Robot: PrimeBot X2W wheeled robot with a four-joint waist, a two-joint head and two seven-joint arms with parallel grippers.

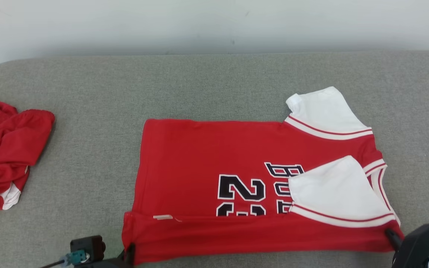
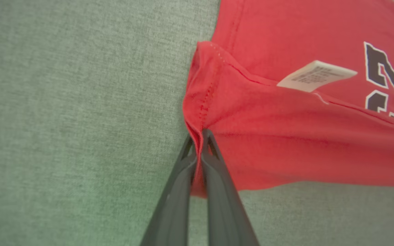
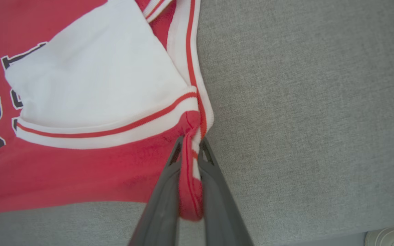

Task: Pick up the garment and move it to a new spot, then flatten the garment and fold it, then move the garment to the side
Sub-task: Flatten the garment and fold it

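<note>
Red jersey [image 1: 199, 156] with white sleeves, flat on grey fabric table [image 1: 214, 82], long axis across table, collar toward table's right. Near corners pinched: left end effector [image 2: 199, 135] at hem, right end effector [image 3: 192, 140] at shoulder. Black print partly covered.

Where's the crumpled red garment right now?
In the head view, the crumpled garment lies on the grey cushion at the far left, on the robot's left, well apart from the jersey.

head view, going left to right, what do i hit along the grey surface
crumpled red garment → left end effector → red jersey → right end effector
</note>
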